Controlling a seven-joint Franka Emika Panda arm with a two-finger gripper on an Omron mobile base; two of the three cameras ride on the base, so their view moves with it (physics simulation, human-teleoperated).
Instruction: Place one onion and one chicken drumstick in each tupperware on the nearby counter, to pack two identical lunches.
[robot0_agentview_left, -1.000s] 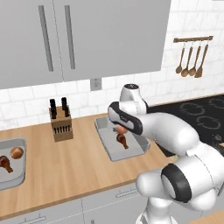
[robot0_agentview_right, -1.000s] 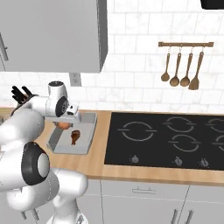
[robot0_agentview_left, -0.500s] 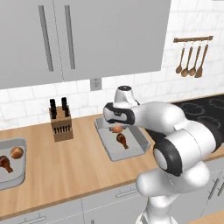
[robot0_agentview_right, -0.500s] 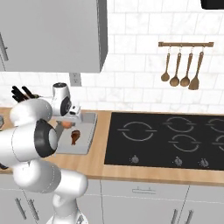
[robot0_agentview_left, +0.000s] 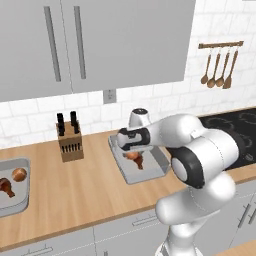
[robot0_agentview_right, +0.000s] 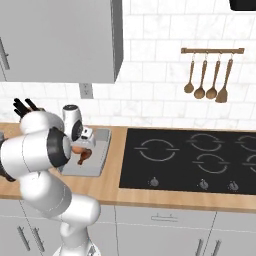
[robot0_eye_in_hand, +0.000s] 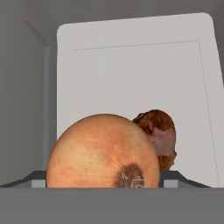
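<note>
onion in the claw: A round orange onion (robot0_eye_in_hand: 103, 151) sits between the tips of the claw (robot0_agentview_left: 133, 153). The claw is pinching it, spread wide around it, just above the near box.
near box: A grey box (robot0_agentview_left: 150, 170) lies on the tabletop under the claw. A brown chicken leg (robot0_agentview_left: 138, 161) is already in it. The onion is not put down in it yet, as far as I can tell.
far box: Another grey box (robot0_agentview_left: 19, 199) lies far off to the left. It has a chicken leg (robot0_agentview_left: 6, 186) and an onion (robot0_agentview_left: 19, 174) inside. This lunch looks done.
what is left: Let the onion go into the near box. Then both lunches would match.
tabletop: Long light wood (robot0_agentview_left: 85, 185) over pale grey cupboards.
room: A knife block (robot0_agentview_left: 69, 143) stands between the two boxes, near the wall. A black stove top (robot0_agentview_right: 190, 157) is to the right. Wooden spoons (robot0_agentview_right: 206, 75) hang on the white tile wall. Grey cupboards (robot0_agentview_left: 95, 42) hang above.
</note>
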